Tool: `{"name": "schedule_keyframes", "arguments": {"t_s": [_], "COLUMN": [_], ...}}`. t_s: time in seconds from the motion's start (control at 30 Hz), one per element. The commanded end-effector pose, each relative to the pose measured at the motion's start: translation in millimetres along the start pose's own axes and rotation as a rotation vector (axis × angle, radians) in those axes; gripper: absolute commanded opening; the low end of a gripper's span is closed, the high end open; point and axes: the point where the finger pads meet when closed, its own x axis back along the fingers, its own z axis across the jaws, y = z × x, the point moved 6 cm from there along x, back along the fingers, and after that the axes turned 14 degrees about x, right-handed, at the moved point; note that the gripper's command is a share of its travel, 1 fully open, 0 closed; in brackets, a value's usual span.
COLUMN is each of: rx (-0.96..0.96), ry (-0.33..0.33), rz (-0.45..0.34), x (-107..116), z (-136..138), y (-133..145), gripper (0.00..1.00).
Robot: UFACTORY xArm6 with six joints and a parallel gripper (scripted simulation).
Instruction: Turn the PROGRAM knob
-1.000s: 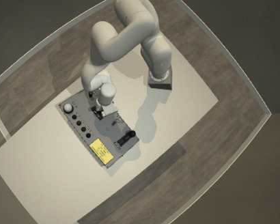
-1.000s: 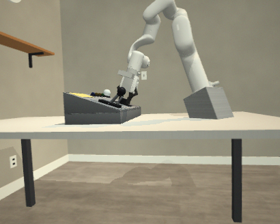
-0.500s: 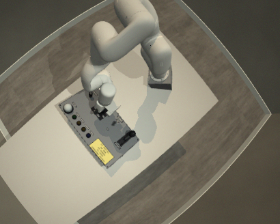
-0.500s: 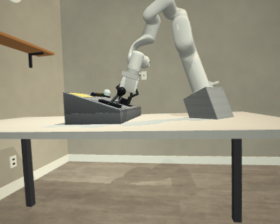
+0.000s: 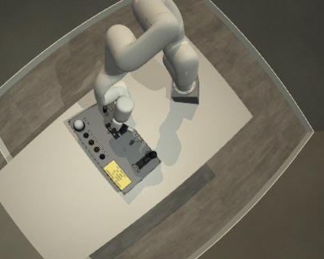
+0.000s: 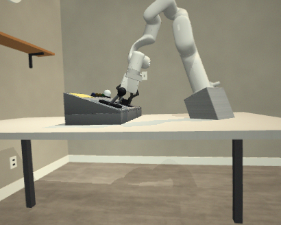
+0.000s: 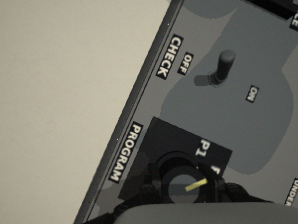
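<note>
The grey sloped console [image 5: 113, 147] sits on the table. In the wrist view the PROGRAM knob [image 7: 181, 184] is a round black knob with a yellow pointer [image 7: 195, 185] on a black plate marked P1. The pointer aims to the right and slightly up, toward a mark partly hidden below the P1 label. My gripper [image 7: 177, 176] is shut on the knob, its dark fingers on both sides of it. In the overhead view the gripper [image 5: 115, 129] stands over the console's upper middle. In the side view it [image 6: 127, 97] reaches down onto the sloped face.
A CHECK toggle [image 7: 221, 68] stands between OFF and ON near the knob. A white ball knob [image 5: 79, 125], a row of coloured buttons [image 5: 94, 145], a yellow label [image 5: 117, 174] and a black lever [image 5: 148, 158] are on the console. The arm's base block [image 5: 185, 94] stands behind.
</note>
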Motion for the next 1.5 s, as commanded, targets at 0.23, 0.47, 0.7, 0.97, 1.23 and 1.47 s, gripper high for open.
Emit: {"name": "schedule_keyframes", "arguments": {"t_s": [0.23,0.47,0.7,0.97,1.23,1.47], "rx": [0.154,0.252,0.308,0.372,0.402,0.421], "ry": [-0.009,-0.009,-0.008,-0.008,-0.008,-0.008], "rz": [0.007,0.007,0.008,0.008,0.008,0.008], "x": [0.3,0.3,0.3,0.3,0.3,0.3], "z": [1.5,1.5,1.5,1.5,1.5,1.5], "y": [1.5,1.5,1.5,1.5,1.5,1.5], "gripper": [0.0,0.0,0.0,0.0,0.0,0.0]}}
